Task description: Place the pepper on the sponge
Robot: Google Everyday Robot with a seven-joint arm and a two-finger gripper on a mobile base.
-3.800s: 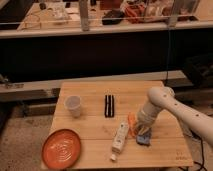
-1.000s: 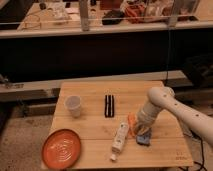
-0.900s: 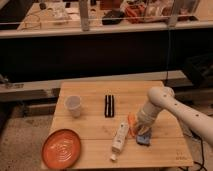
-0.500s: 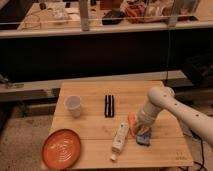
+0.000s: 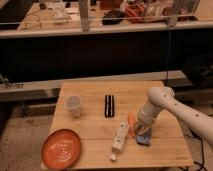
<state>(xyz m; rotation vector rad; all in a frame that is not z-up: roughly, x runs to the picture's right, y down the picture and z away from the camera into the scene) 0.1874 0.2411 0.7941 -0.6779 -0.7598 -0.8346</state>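
Nothing seems to have moved across the earlier frames: the arm (image 5: 172, 107), the gripper and every object on the table (image 5: 90, 130) sit where they did. The arm reaches in from the right and bends down so that the gripper (image 5: 141, 129) hangs low over the near right part of the table, directly above the blue sponge (image 5: 144, 139). That placement suits the task, since the sponge is the target. The pepper (image 5: 131, 121) shows as a slim orange sliver at the gripper's left side, between it and the white bar (image 5: 120, 136) and just off the sponge's far left corner. I cannot tell whether the gripper is gripping the pepper or has let it go, nor whether the pepper touches the sponge or stays just above it. Well apart to the left stand a white cup (image 5: 73, 105), a black bar (image 5: 109, 105) and the orange plate (image 5: 61, 148), all out of the arm's way.
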